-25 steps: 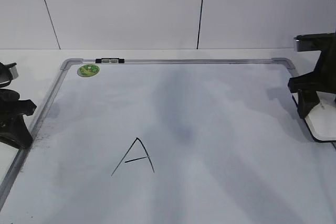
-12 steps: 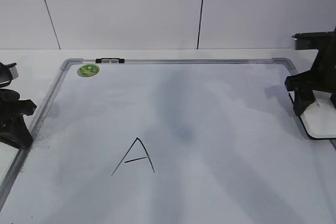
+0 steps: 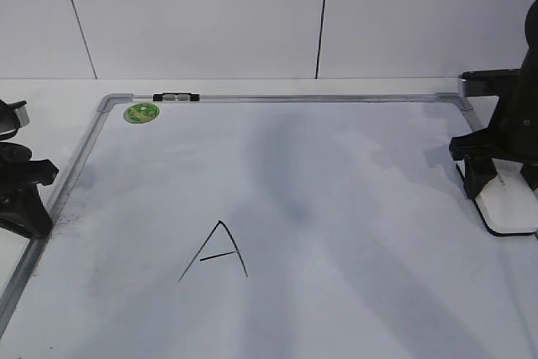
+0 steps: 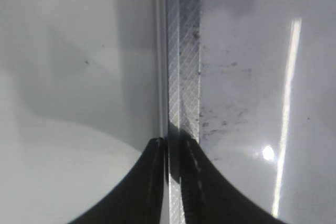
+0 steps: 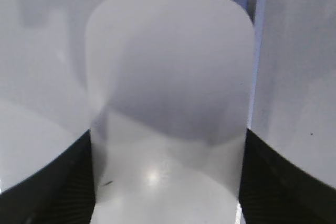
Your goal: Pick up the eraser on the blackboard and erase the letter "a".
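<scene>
Your left gripper [image 3: 23, 208] sits at the nine o'clock edge of the blackboard [image 3: 336, 292], low over its silver-grey frame [image 4: 181, 66]. In the left wrist view its two dark fingers [image 4: 149, 182] stand nearly together, only a thin slit between them, with the frame rail running beneath that slit; you have nothing in them. Grey dust specks lie on the board surface just beside the rail.

Toward eleven o'clock you see a round green magnet [image 3: 141, 112] and, just right of it on the top rail, a small black-and-silver clip [image 3: 176, 97]. Near the board's six o'clock, left of centre, stands a black capital "A" [image 3: 215, 251], still whole.

At three o'clock is the eraser [image 3: 508, 206], white with a dark underside, held in your right gripper over the right frame. Your right gripper [image 3: 496, 176] is directly over it. In the right wrist view its fingers [image 5: 47, 182] stand wide, one along each long side of the eraser [image 5: 170, 103], close against it.
</scene>
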Motion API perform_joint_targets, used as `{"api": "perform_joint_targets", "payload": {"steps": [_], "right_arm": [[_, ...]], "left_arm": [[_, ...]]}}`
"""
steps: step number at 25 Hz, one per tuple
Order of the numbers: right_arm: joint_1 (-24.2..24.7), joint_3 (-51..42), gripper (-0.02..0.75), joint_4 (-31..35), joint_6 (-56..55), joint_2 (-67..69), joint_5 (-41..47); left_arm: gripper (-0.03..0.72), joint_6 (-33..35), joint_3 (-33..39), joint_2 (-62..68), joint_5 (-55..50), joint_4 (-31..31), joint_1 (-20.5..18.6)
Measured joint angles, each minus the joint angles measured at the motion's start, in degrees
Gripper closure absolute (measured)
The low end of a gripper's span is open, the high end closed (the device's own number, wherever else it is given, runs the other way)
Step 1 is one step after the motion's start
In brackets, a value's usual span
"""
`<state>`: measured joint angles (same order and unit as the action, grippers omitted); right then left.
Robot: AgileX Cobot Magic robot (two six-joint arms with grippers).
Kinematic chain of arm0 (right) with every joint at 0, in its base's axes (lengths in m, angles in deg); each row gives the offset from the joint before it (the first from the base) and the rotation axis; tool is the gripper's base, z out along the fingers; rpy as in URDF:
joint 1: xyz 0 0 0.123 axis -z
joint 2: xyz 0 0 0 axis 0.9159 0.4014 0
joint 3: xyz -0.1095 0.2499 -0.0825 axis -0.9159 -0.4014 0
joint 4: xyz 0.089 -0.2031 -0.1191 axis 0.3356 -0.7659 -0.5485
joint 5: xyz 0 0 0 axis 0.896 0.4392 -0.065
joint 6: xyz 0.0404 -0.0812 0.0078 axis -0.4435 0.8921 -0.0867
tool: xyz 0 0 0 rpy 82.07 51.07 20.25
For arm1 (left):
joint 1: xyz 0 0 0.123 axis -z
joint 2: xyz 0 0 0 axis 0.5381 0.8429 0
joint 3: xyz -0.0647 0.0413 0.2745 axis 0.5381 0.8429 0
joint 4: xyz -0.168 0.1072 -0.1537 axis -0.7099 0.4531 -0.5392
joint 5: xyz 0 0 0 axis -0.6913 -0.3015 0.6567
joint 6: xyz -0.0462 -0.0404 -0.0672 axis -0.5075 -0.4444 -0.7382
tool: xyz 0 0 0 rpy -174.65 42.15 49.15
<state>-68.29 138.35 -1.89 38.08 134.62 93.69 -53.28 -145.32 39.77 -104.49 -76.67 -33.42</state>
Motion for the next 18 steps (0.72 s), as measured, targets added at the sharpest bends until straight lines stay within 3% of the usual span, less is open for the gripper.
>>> {"api": "perform_joint_targets", "payload": {"steps": [18], "right_arm": [[0.0, 0.0, 0.176, 0.5, 0.1, 0.0, -0.1]], "left_arm": [[0.610, 0.0, 0.0, 0.0, 0.0, 0.0, 0.0]]}}
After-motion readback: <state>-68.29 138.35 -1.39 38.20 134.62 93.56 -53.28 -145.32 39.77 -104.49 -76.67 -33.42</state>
